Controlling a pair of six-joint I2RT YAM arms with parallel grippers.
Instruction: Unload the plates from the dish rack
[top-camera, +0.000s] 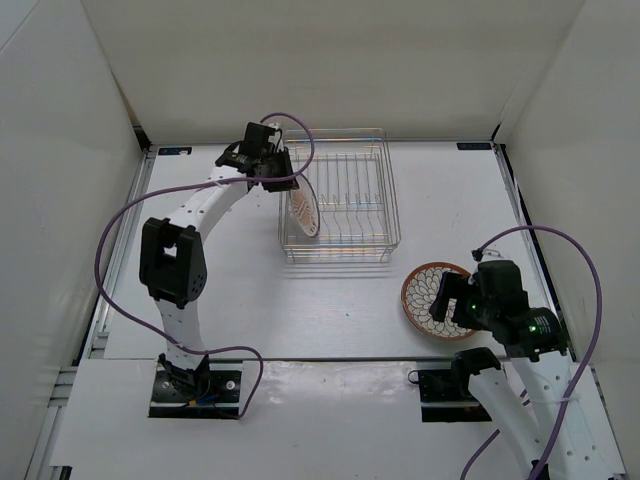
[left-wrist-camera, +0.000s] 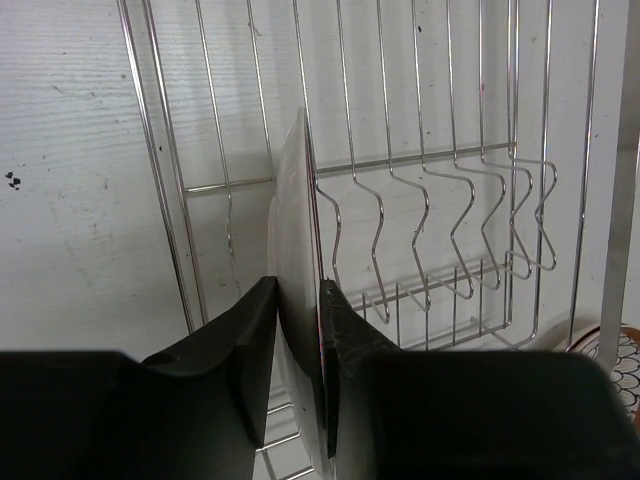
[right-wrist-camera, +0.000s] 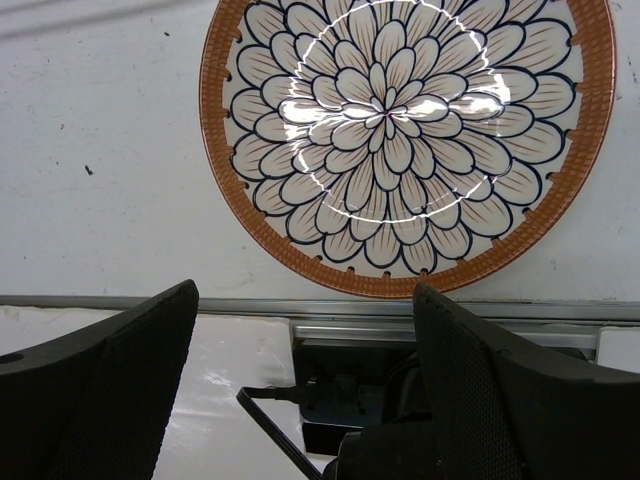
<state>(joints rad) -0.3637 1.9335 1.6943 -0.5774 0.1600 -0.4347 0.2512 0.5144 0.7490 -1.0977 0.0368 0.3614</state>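
Note:
The wire dish rack (top-camera: 350, 165) stands at the back middle of the table. One plate (top-camera: 304, 212) stands upright in the rack's left end, seen edge-on with its white back in the left wrist view (left-wrist-camera: 290, 200). My left gripper (left-wrist-camera: 300, 300) is shut on that plate's rim, one finger on each face; it also shows in the top view (top-camera: 280, 165). A second plate (top-camera: 432, 298) lies flat on the table at the right, with a white petal pattern and orange-brown rim (right-wrist-camera: 400, 130). My right gripper (right-wrist-camera: 305, 330) is open and empty, just near of that plate. A third plate is not in view.
The rack's upright wire dividers (left-wrist-camera: 460, 200) to the right of the held plate hold nothing. A metal rail (right-wrist-camera: 300, 308) runs along the table's near edge below the flat plate. White walls close in the table on three sides.

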